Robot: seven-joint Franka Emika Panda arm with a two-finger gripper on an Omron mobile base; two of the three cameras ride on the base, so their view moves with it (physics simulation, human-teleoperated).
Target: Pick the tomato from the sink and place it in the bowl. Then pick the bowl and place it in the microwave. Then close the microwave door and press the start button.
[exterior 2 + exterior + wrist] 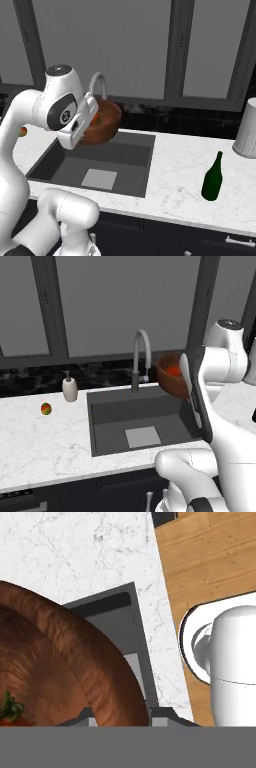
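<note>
Over on the left end of the counter (45,441) lies a small red-and-green fruit (46,409), with a white soap bottle (69,389) just beside it near the back edge. Next comes the sink (115,413), its pale plate (142,436) on the floor and the curved faucet (140,358) rising from the back rim.

Above the sink's right back corner hangs the bowl (102,122), lifted off the counter and tilted a little. The tomato (173,371) sits inside it, on the bottom.

From the hand's own camera the bowl's rim (75,647) runs right down between the two dark fingertips (165,716), one on the inside and one on the outside. So the gripper (120,717) is clenched on the bowl's wall, and the tomato lies just inward of the inner finger, at the lower left corner of that view.

Farther right, a green bottle (212,177) stands near the counter's front edge, well apart from a grey canister (247,127) at the far right end.
</note>
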